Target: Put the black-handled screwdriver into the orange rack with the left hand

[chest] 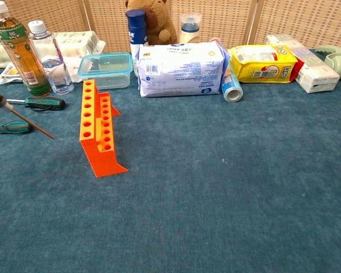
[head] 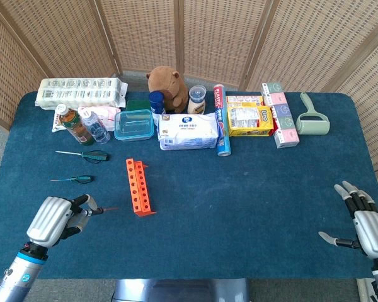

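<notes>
My left hand [head: 53, 219] grips the black-handled screwdriver [head: 96, 211] at the table's front left. Its thin shaft points right toward the orange rack [head: 137, 186] and stops just short of it. In the chest view only the handle end and shaft of the screwdriver [chest: 23, 116] enter from the left edge, tip slanting down, left of the rack [chest: 96, 129]; the hand itself is out of that view. The rack stands upright with two rows of holes. My right hand [head: 364, 221] hovers at the front right, fingers spread, holding nothing.
Two green-handled screwdrivers [head: 89, 155] [head: 80, 179] lie left of the rack. Along the back stand bottles [head: 75, 124], a clear lidded box [head: 134, 124], a wipes pack [head: 189, 131], a plush toy [head: 167, 88], a yellow packet [head: 249, 119] and a lint roller [head: 312, 117].
</notes>
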`<act>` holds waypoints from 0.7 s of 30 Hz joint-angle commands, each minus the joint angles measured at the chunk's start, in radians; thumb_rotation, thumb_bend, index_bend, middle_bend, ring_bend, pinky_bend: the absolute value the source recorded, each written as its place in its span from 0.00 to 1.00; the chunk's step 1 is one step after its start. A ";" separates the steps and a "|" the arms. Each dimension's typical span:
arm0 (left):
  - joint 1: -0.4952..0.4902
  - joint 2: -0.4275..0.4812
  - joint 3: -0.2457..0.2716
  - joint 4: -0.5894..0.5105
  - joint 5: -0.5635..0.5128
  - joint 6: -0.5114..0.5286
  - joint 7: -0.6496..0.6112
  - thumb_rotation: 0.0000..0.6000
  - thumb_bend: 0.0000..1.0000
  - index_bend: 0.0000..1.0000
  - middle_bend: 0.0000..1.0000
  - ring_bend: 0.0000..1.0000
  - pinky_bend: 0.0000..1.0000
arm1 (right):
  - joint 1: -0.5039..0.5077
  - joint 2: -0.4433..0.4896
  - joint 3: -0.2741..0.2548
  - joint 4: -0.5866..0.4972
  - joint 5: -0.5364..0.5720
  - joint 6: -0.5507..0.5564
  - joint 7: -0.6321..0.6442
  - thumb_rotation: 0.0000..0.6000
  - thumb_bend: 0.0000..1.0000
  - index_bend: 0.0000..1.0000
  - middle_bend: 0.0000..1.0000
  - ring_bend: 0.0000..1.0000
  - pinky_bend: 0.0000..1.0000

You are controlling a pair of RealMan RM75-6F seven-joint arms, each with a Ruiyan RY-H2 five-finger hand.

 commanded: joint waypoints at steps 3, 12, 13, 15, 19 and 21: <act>-0.013 0.068 0.009 -0.101 0.029 -0.032 0.029 1.00 0.42 0.51 1.00 1.00 1.00 | 0.001 -0.001 0.001 -0.001 0.002 -0.001 -0.001 0.69 0.00 0.04 0.00 0.00 0.00; -0.003 0.105 -0.001 -0.196 0.042 -0.021 0.131 1.00 0.42 0.51 1.00 1.00 1.00 | 0.000 -0.001 0.000 -0.002 0.001 0.001 -0.003 0.68 0.00 0.04 0.00 0.00 0.00; -0.005 0.103 -0.004 -0.201 0.035 -0.024 0.137 1.00 0.42 0.51 1.00 1.00 1.00 | 0.000 -0.001 0.000 -0.002 0.001 0.000 -0.004 0.69 0.00 0.04 0.00 0.00 0.00; -0.018 0.088 -0.025 -0.197 -0.003 -0.033 0.174 1.00 0.42 0.51 1.00 1.00 1.00 | 0.000 -0.001 0.001 -0.002 0.004 0.000 -0.005 0.68 0.00 0.04 0.00 0.00 0.00; -0.040 0.050 -0.054 -0.195 -0.077 -0.053 0.228 1.00 0.42 0.51 1.00 1.00 1.00 | 0.001 -0.001 0.003 -0.001 0.009 -0.002 -0.002 0.69 0.00 0.04 0.00 0.00 0.00; -0.047 0.035 -0.061 -0.191 -0.099 -0.060 0.246 1.00 0.42 0.51 1.00 1.00 1.00 | 0.002 0.000 0.004 0.000 0.011 -0.005 -0.002 0.68 0.00 0.04 0.00 0.00 0.00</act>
